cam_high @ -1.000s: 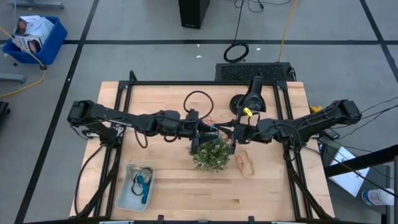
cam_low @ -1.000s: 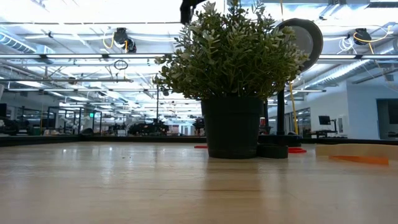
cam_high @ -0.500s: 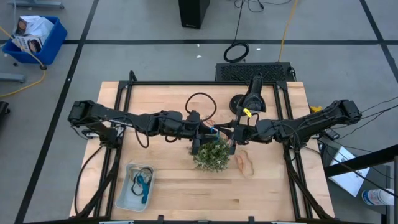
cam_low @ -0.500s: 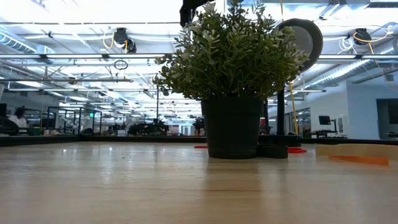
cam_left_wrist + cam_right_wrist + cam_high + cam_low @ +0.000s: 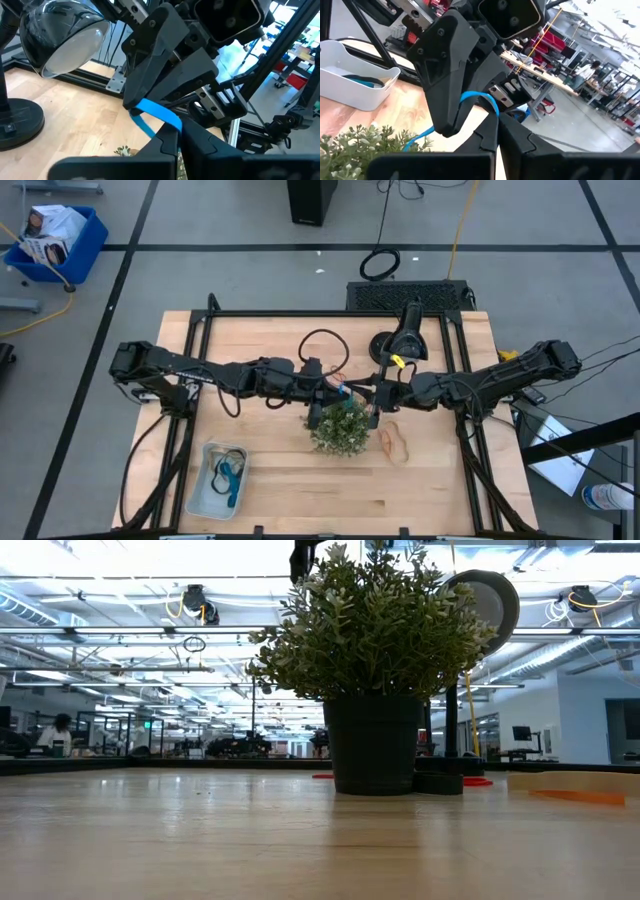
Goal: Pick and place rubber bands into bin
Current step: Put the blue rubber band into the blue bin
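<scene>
Item: blue rubber band, suspended above the potted plant at mid-table, pinched from both ends — left gripper closed on one part of the loop, right gripper closed on the other, tips nearly meeting. Bin, pale blue, sits at the near-left corner well apart from the handover; it already holds a few bands. Further bands, orange and tan, lie on the wood just right of the plant. Hazards, as judged: both jaws pulling apart while clamped would stretch the loop until it snaps free and flicks off the table; a release by both at once would drop it into the foliage — hard to retrieve; a low carry toward the bin could brush the plant and tip it.
</scene>
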Action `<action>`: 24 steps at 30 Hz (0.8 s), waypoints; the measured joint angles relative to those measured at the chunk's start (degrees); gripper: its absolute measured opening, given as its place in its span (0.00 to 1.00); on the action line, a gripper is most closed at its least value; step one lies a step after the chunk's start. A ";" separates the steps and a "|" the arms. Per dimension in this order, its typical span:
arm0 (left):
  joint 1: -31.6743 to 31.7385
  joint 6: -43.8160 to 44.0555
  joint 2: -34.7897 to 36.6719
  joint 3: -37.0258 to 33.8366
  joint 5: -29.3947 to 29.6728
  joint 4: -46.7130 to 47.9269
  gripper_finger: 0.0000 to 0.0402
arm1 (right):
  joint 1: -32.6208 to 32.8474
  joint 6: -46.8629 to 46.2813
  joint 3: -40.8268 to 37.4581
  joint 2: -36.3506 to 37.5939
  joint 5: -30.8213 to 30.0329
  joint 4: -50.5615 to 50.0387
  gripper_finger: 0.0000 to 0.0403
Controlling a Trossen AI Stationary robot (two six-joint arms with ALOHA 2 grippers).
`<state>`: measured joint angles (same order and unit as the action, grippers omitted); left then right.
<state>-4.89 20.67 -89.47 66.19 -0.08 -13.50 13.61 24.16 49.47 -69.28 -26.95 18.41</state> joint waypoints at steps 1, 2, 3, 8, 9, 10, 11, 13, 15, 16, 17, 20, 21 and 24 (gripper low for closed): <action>0.00 0.00 0.00 0.00 0.00 -0.02 0.03 | 0.00 -0.56 0.00 0.00 -0.02 -0.11 0.01; 0.00 0.00 0.00 0.00 -0.02 -0.02 0.02 | 0.00 -0.91 0.00 0.00 -0.01 -0.16 0.01; 0.00 0.01 0.00 0.00 -0.02 -0.02 0.02 | 0.00 -0.99 0.00 0.00 0.00 -0.17 0.02; 0.00 0.31 0.00 0.00 -0.34 0.00 0.02 | 0.00 -0.98 0.00 0.00 -0.02 -0.41 0.07; -0.01 0.28 0.00 0.00 -0.35 0.01 0.02 | 0.00 -0.98 0.00 0.00 -0.02 -0.62 0.08; 0.00 0.20 0.00 -0.02 -0.35 0.02 0.01 | 0.00 -0.98 0.00 0.00 -0.04 -0.88 0.10; 0.00 0.22 0.00 -0.02 -0.35 0.04 0.01 | 0.00 -0.98 0.00 0.00 -0.03 -1.13 0.11; 0.00 0.31 0.00 -0.02 -0.37 0.07 0.02 | 0.00 -0.98 0.00 0.00 -0.04 -1.35 0.16; 0.00 0.33 0.00 -0.02 -0.39 0.49 0.03 | 0.00 -0.98 0.00 0.15 -0.04 -2.02 0.21; 0.00 0.33 0.02 -0.02 -0.39 0.97 0.03 | 0.08 -0.98 0.00 0.37 -0.04 -2.63 0.24; 0.00 0.33 0.35 -0.04 -0.41 1.95 0.02 | 0.17 -1.02 -0.02 0.59 -0.14 -3.12 0.26; 0.00 0.22 1.72 -0.11 -0.33 5.04 0.01 | 1.21 -2.79 -0.02 1.65 -4.03 -4.39 0.33; 0.00 0.22 2.36 -0.11 -0.21 6.12 0.02 | 1.71 -3.44 -0.02 2.07 -5.86 -4.81 0.35; 0.00 0.22 4.46 -0.11 -0.10 9.59 0.03 | 3.46 -4.79 -0.02 3.50 -9.70 -7.38 0.38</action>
<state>-4.89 20.88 -85.01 66.08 -0.18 -3.91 17.06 19.37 49.45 -65.77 -36.65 11.03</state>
